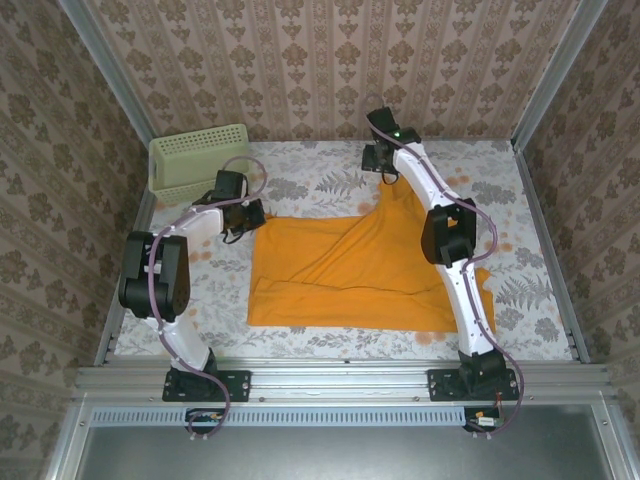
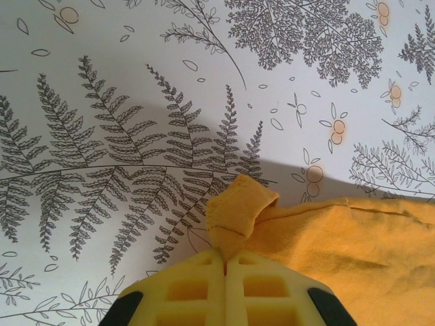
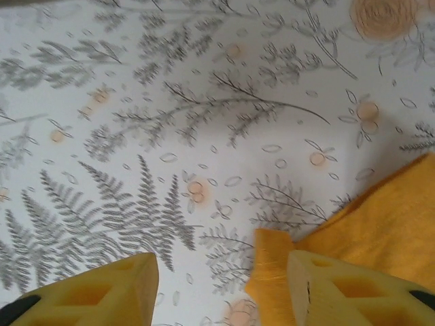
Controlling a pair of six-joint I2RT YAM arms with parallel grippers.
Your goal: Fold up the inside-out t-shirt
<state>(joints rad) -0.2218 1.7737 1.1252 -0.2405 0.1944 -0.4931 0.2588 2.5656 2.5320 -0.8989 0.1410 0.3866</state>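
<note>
Counts: one orange-yellow soft cloth t-shirt (image 1: 340, 275), one pale green plastic mesh basket (image 1: 197, 160), two white-and-black robot arms (left arm (image 1: 160, 275), right arm (image 1: 450, 235)), one tabletop (image 1: 545, 270) covered in white fern-print fabric. The t-shirt lies mostly flat across the middle of the tabletop, plain face up, with one part drawn into a peak toward the far right. The basket sits in the far left corner, apart from the t-shirt.

Left jaws — pressed together with no gap between the yellow fingers (image 2: 190, 292), pinching a small folded corner of the t-shirt (image 2: 238, 204) at its far left.

Right jaws — spread apart at the tip of the peak. A narrow strip of t-shirt (image 3: 272, 265) rests against the inner side of one yellow finger (image 3: 340, 292). The other finger (image 3: 102, 292) is clear of the cloth, with bare tabletop showing between them.
</note>
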